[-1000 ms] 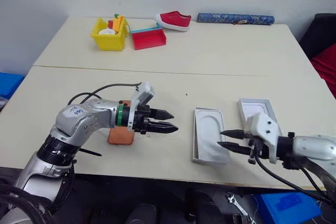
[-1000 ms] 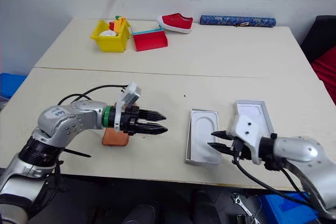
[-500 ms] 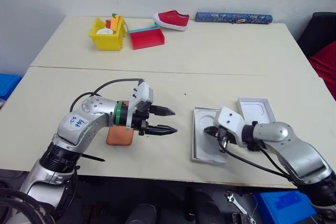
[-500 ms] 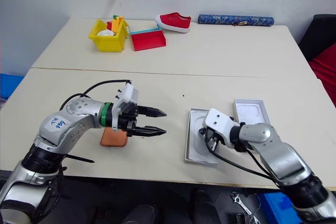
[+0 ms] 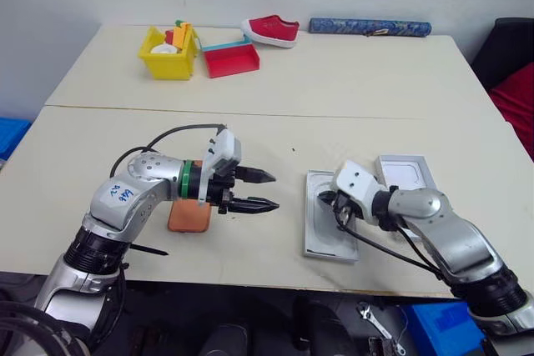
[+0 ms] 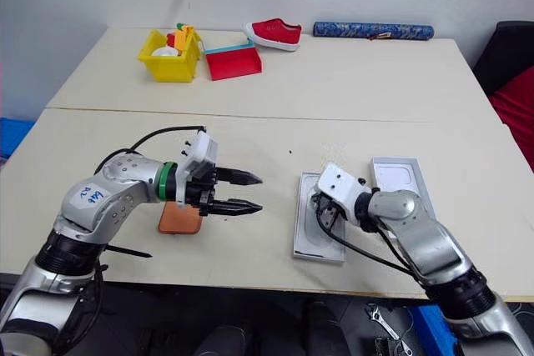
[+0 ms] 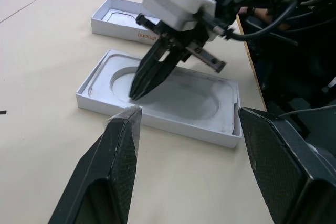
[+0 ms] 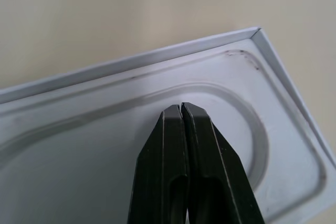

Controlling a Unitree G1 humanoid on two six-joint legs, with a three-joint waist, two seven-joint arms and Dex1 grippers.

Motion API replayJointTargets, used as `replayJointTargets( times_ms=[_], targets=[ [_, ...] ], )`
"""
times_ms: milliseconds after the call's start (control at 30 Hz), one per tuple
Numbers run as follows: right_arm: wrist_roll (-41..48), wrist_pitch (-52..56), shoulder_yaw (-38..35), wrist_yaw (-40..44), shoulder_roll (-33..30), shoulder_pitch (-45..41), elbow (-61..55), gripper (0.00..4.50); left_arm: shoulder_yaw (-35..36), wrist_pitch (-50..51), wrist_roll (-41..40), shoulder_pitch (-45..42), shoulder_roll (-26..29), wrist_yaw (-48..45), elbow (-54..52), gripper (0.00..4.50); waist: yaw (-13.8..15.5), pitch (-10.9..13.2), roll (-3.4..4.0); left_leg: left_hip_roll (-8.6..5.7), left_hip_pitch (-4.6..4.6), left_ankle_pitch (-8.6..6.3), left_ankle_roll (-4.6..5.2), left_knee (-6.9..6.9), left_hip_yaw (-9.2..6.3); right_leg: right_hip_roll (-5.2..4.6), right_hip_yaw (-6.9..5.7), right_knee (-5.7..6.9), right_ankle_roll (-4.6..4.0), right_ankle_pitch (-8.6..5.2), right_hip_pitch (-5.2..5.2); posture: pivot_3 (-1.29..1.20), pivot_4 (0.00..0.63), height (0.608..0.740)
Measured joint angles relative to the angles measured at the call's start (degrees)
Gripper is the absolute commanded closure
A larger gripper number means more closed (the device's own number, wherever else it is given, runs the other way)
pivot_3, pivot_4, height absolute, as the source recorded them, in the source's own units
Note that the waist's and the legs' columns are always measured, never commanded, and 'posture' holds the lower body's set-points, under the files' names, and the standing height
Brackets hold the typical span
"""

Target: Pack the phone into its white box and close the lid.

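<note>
The orange phone (image 5: 190,216) lies flat on the table, partly hidden under my left wrist. My left gripper (image 5: 275,190) hovers open and empty above the table, pointing toward the white box (image 5: 307,233). A white moulded insert (image 5: 331,238) with an oval recess lies in that box. My right gripper (image 7: 135,94) is shut, its tips down in the recess of the insert (image 8: 247,124), holding nothing. The lid (image 5: 405,174), a white tray with a faint outline inside, sits open side up just right of the box.
On the far table stand a yellow bin (image 5: 169,50) of toys, a red tray (image 5: 233,60), a red shoe (image 5: 271,29) and a blue roll (image 5: 370,27). The box lies close to the table's near edge (image 5: 275,263).
My right gripper swung in from the near right edge, shut, and came down onto the insert in the box. My left gripper rolled a little and stayed in place.
</note>
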Motion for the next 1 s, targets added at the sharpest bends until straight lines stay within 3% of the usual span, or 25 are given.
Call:
replayJointTargets(
  times_ms=[200, 700, 867, 1000],
  targets=[
    [2.14, 2.44, -5.59, 2.25, -5.62, 5.43, -6.53, 4.46, 0.11, 0.05, 0.72, 0.29, -0.64, -0.49, -0.04, 1.42, 0.03, 0.00, 0.00, 0.01, 0.01, 0.00, 0.01, 0.01, -0.09, -0.02, -0.09, -0.17, 0.00, 0.00, 0.07, 0.00, 0.150, 0.740],
    [-6.67, -4.27, 3.05, -2.29, 0.59, 1.85, 2.10, 4.46, 0.10, 0.08, 1.96, 0.15, -2.13, -1.19, 1.35, 1.42, -0.09, 0.00, 0.00, 0.00, 0.05, 0.00, 0.00, 0.05, -0.07, -0.02, -0.08, -0.07, -0.01, 0.00, 0.07, 0.00, 0.150, 0.740],
    [-3.28, -0.21, -0.19, -0.96, 0.89, 3.04, -0.09, 4.46, 0.50, 1.12, 1.94, 0.22, -1.69, -1.13, 1.39, 1.42, -0.05, 0.01, 0.02, -0.01, 0.00, 0.00, 0.00, 0.05, -0.10, -0.02, -0.09, 0.02, -0.01, 0.00, 0.04, 0.00, 0.150, 0.740],
    [5.64, 4.42, -8.04, 2.53, 0.92, 2.98, -6.16, 4.49, 3.86, 4.65, 0.53, 1.08, 0.42, -1.02, 1.40, 1.26, -0.26, 0.04, 0.06, 0.04, 0.00, -0.01, 0.00, 0.03, -0.12, 0.01, -0.10, 0.01, -0.01, 0.00, 0.03, 0.00, 0.150, 0.740]
  ],
)
